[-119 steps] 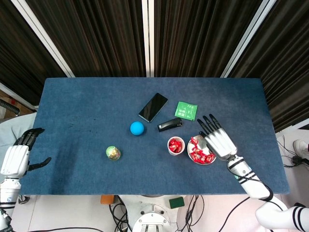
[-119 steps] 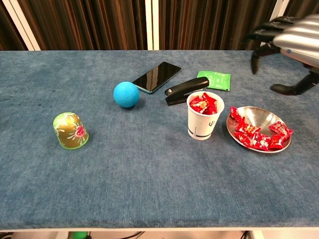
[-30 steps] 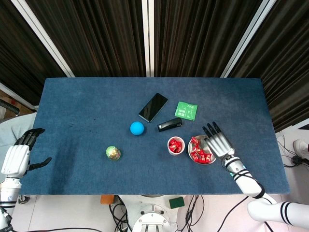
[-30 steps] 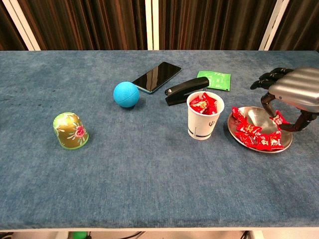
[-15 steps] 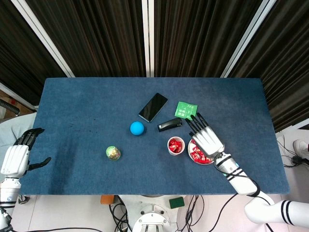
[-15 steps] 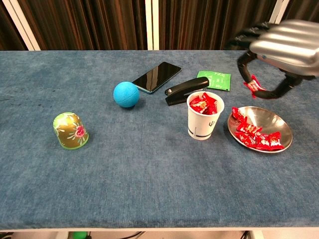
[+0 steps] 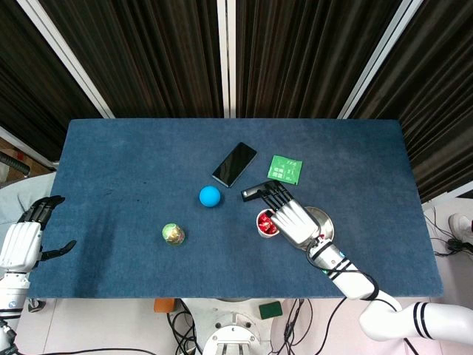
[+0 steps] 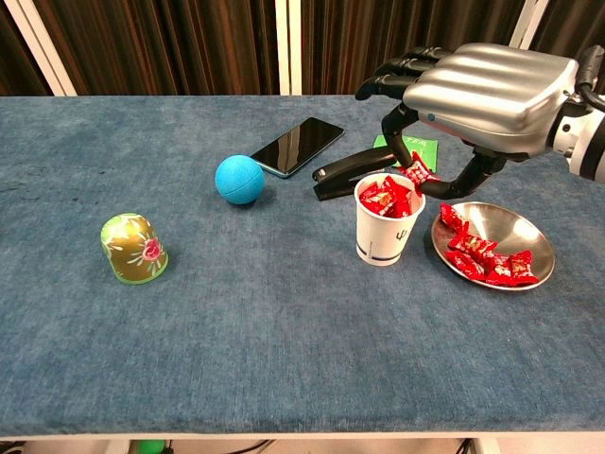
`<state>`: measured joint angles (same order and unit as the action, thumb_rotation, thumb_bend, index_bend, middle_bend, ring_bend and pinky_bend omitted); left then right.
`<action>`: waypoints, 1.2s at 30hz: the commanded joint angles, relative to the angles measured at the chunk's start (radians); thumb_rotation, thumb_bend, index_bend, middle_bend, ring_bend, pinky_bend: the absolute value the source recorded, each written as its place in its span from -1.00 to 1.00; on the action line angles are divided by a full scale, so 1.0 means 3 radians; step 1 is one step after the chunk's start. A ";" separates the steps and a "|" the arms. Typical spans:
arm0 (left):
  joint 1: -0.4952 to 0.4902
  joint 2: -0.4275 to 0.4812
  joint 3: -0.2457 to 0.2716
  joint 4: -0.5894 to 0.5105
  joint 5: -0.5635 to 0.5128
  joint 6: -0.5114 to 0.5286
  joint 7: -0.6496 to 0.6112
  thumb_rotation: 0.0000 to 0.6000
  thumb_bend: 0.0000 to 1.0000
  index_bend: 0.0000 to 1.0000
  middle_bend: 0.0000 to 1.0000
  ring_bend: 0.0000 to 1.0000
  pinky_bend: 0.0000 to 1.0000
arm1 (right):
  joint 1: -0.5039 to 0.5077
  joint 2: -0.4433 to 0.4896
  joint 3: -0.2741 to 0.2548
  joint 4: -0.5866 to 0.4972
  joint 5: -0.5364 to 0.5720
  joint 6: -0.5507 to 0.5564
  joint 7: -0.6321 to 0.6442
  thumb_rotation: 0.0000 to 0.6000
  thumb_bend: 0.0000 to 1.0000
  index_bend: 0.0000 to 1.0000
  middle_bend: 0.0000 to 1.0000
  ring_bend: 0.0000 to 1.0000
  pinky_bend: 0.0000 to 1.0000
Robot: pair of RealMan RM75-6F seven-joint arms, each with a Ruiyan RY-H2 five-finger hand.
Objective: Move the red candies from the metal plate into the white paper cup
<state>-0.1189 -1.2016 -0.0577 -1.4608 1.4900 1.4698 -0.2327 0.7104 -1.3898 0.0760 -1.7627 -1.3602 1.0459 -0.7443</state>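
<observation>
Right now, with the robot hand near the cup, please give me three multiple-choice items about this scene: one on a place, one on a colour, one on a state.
1. Where is the right robot hand?
A. Above the white paper cup
B. Flat on the black smartphone
C. Beside the green-and-gold dome-shaped toy

2. What colour is the round ball beside the smartphone?
A. Yellow
B. Blue
C. White

3. What state is the round metal plate in?
A. Empty
B. Upside down
C. Holding several red wrapped candies

Answers:
1. A: the chest view shows the hand over the cup's rim.
2. B: both views show it blue.
3. C: red wrappers lie in the upright plate.
</observation>
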 commanded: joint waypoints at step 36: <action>0.0006 -0.0008 0.0001 0.0023 -0.0004 -0.0009 -0.0016 1.00 -0.75 -0.67 -0.73 -0.81 -0.52 | 0.0096 -0.0207 -0.0014 0.0254 0.0013 -0.0129 0.0133 1.00 -0.44 -0.14 -0.90 -1.00 -1.00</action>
<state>-0.1172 -1.2041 -0.0576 -1.4540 1.4887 1.4671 -0.2376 0.7393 -1.4521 0.0720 -1.6864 -1.3563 1.0072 -0.7043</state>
